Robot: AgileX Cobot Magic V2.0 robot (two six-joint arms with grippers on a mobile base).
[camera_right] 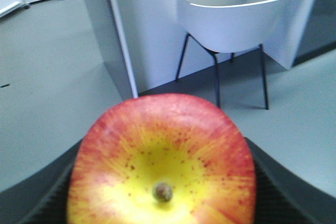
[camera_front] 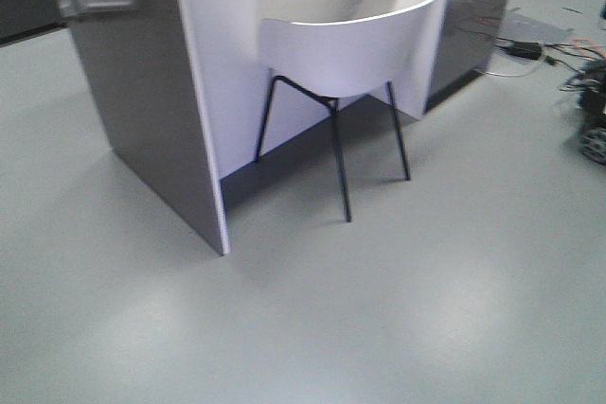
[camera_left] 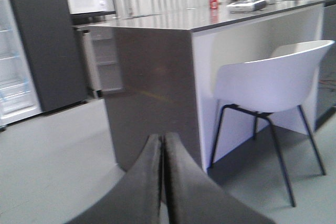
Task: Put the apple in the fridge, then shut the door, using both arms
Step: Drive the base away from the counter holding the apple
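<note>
Only the right wrist view showed the apple (camera_right: pixel 163 161). It filled the foreground, dimpled end toward the lens, pinched between the dark fingers (camera_right: pixel 42 203) of the right gripper (camera_right: pixel 163 192). The left wrist view showed the left gripper (camera_left: pixel 163 182), jaws pressed together on nothing, and the fridge (camera_left: pixel 13 77) open at far left. The front view held the counter (camera_front: pixel 142 92) and a white chair (camera_front: pixel 360 44).
</note>
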